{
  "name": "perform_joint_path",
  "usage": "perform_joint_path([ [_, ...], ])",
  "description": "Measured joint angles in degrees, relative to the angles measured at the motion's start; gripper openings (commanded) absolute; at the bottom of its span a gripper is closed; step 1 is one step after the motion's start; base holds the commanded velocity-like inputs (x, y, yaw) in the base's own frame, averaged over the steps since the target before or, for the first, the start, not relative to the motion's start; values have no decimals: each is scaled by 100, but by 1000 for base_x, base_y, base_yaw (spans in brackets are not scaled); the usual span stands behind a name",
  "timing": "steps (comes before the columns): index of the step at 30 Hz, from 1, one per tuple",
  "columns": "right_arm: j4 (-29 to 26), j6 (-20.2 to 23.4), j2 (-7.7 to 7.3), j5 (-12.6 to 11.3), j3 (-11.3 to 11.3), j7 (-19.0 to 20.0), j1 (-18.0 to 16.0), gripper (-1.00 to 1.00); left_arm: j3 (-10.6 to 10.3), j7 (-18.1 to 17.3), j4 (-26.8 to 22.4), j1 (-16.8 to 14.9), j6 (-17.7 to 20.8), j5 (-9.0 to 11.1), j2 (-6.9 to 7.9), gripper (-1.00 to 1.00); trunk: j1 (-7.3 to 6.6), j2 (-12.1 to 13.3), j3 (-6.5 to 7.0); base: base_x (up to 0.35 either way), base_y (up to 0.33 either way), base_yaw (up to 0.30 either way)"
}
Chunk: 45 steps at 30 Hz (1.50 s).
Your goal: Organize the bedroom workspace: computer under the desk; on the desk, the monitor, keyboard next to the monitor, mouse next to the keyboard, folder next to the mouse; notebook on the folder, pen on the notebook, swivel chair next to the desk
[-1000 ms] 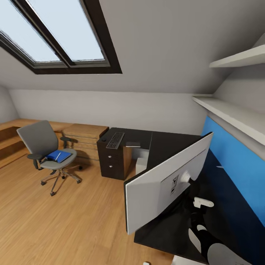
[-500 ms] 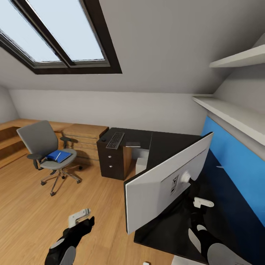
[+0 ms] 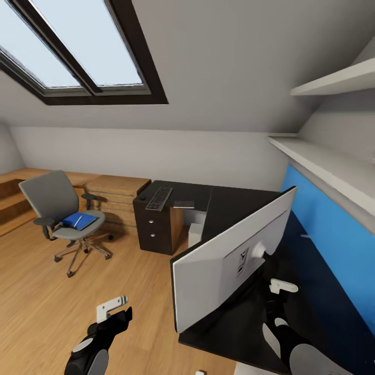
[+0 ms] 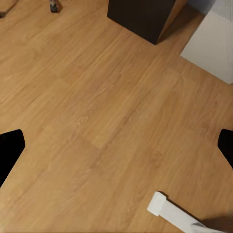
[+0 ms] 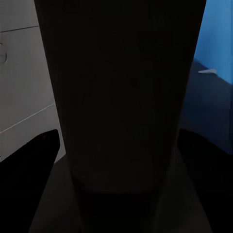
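Black desk [image 3: 229, 208] carries the monitor [image 3: 229, 260], its long axis slanting along the desktop, back panel facing the camera. The right gripper [image 3: 277, 286] sits just behind the stand [image 5: 121, 97], which fills the gap between its fingers; whether they're clamped I can't tell. The left gripper [image 3: 112, 307] hangs over bare floor [image 4: 97, 107], fingers spread wide, well apart from everything. Compared with a second ago, the left arm has risen into sight and the camera has shifted a bit.

Count: 1 monitor [image 3: 229, 260], 1 keyboard [image 3: 159, 198], 1 chair [image 3: 62, 208], 1 folder [image 3: 79, 220], 2 wall shelves [image 3: 323, 161].
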Motion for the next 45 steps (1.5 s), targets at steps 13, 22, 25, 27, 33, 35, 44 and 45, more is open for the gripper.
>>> perform_joint_path([
  [13,13,3,-139,-73,-49,399,3,-100,-8,-5,0,0,1,-18,-14,100,-3,-1,-2,136,-225,0],
  [22,11,5,-139,-61,-71,295,3,-100,-8,-5,-1,0,10,-10,-18,100,-1,-2,-2,135,-21,0],
  [25,11,4,-138,-65,-65,350,3,-100,-9,-6,0,0,10,-10,-18,100,-1,-1,-1,96,-136,0],
  [27,13,2,-138,-73,-50,408,3,-100,-9,-6,0,0,9,-9,-18,100,-1,0,-1,132,-222,0],
  [33,12,2,-136,-75,-56,342,3,-100,-9,-11,0,0,23,-7,-18,100,0,0,-1,84,-190,0],
  [35,7,6,-136,-52,-92,177,2,-100,-9,-10,0,0,29,-8,-15,100,0,0,-1,14,-44,0],
  [44,15,-11,-136,-61,-97,92,4,-100,-9,-7,-1,-1,37,-7,-18,100,0,1,-2,3,-8,0],
  [45,14,-14,-136,-58,-92,91,4,-100,-9,-8,-1,-1,35,-8,-18,100,0,0,-2,0,0,0],
])
